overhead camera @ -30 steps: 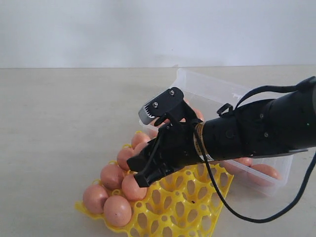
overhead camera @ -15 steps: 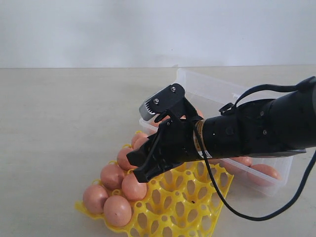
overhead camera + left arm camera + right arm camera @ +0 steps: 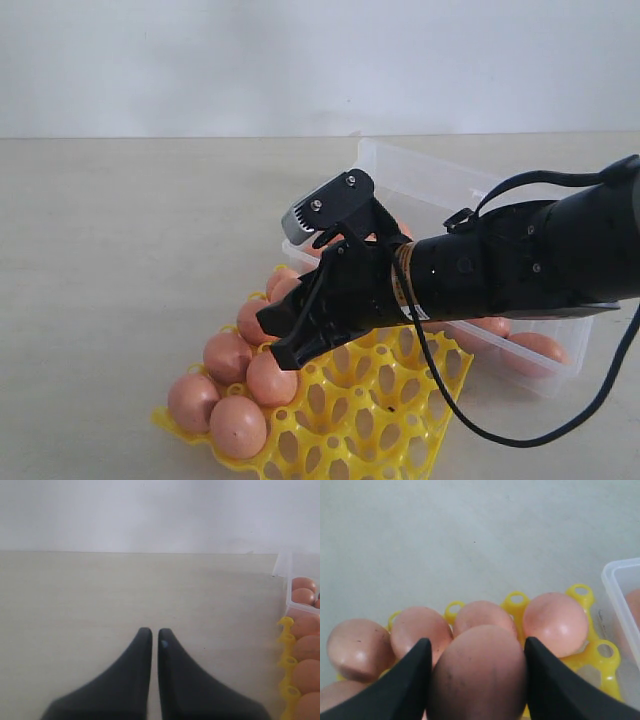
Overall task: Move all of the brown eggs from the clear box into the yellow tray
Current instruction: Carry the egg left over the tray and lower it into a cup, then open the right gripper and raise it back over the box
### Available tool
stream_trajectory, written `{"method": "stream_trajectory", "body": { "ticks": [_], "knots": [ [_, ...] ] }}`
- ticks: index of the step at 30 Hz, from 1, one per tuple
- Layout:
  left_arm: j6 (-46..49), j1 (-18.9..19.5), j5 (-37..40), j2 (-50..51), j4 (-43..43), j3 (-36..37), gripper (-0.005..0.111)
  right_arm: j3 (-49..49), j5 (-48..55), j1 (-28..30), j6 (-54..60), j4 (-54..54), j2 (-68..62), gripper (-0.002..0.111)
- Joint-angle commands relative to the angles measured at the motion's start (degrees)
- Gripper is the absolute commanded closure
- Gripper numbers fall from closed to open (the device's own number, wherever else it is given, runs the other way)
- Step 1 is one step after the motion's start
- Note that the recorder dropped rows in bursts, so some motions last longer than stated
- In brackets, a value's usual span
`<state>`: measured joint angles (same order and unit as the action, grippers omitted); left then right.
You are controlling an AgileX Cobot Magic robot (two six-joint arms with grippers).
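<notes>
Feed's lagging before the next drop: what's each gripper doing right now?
Left gripper: closed, empty.
Right gripper: jaws closed on a brown egg.

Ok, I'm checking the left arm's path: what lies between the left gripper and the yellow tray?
Only bare table separates the left gripper from the yellow tray; the left wrist view shows this.

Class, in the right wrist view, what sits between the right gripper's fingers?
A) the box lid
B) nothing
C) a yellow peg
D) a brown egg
D: a brown egg fills the gap between the right gripper's fingers.
</notes>
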<state>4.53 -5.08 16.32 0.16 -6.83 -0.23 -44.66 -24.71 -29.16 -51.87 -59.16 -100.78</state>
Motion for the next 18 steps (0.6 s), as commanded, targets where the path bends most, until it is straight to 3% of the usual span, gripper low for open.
{"method": "stream_trajectory", "body": {
  "ticks": [1,6,18],
  "knots": [
    [-0.02,-0.31,-0.40,-0.16,0.17,0.23,0.103,0.05,-0.29,0.01,0.16,0.40,0.14,0.066],
    [-0.02,-0.31,-0.40,-0.16,0.17,0.23,0.103,0.05,0.58,0.01,0.16,0.50,0.14,0.049],
    [-0.02,-0.31,-0.40,-0.16,0.17,0.23,0.103,0.05,0.57,0.01,0.16,3.26,0.27,0.049]
  ]
}}
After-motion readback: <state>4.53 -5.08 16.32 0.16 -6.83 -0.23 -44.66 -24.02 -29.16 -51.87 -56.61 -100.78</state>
